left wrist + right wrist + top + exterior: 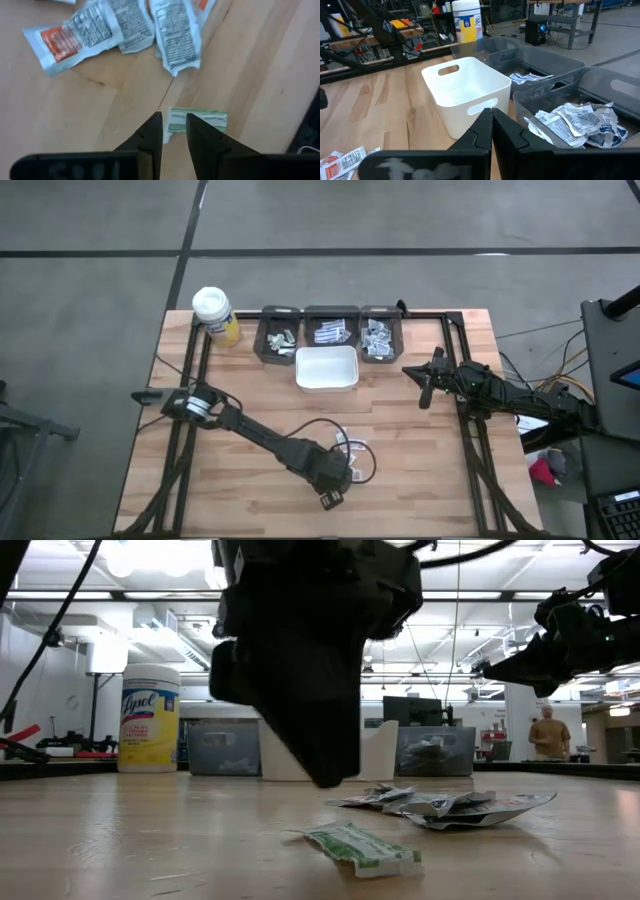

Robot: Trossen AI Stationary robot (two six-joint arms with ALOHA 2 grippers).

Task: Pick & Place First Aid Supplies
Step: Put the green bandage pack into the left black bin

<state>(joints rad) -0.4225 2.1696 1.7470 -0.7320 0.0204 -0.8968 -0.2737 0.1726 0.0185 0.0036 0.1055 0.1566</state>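
The left claw (174, 131) hangs part-open just above the green-striped packet (197, 120) on the worktop (100, 115); it should lower straight, straddle one edge, then close. The right claw (492, 125) waits closed.

Three dark bins (330, 330) stand in one row, and one white tub (326, 367) is just in front of them. Beside the bins is one yellow bottle (215, 315). Well apart from the tub lie several white packets (120, 30) and one green-printed packet (197, 120).
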